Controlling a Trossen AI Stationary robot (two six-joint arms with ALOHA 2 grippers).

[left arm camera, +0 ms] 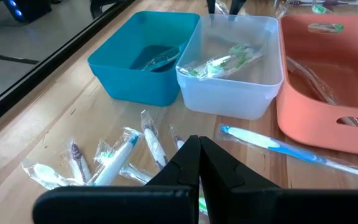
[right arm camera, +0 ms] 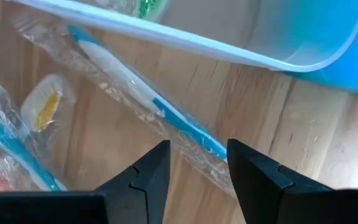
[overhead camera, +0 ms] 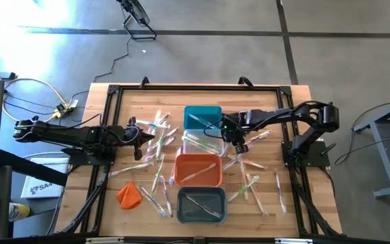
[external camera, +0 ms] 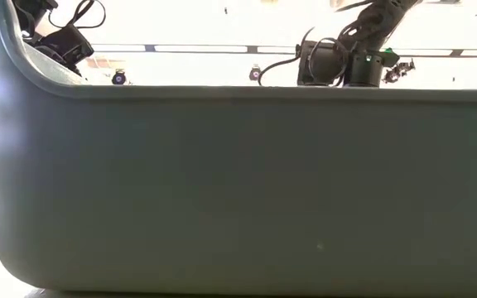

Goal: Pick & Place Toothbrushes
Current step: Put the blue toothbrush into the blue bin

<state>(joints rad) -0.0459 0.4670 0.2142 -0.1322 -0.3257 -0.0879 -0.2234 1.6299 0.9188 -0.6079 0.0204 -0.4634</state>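
Beside clear bin (right arm camera: 241, 37) | right gripper (right arm camera: 197, 165) spread, poised over wrapped blue-white toothbrush (right arm camera: 148, 93) lying on table beside bin wall | tip: centre jaws across handle, descend straight, pinch mid-shaft, avoid the bin rim | left gripper (left arm camera: 199, 155) pressed together, empty, waiting above loose toothbrushes (left arm camera: 114, 158).

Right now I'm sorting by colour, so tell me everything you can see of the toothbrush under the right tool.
The toothbrush is white with a blue grip section, plastic by its look, sealed in a clear crinkled wrapper. It lies flat on the wooden table, running diagonally just beside the clear bin, whether touching it I cannot tell. The right tool hangs over its blue end, open, with a finger on either side, not yet gripping it.
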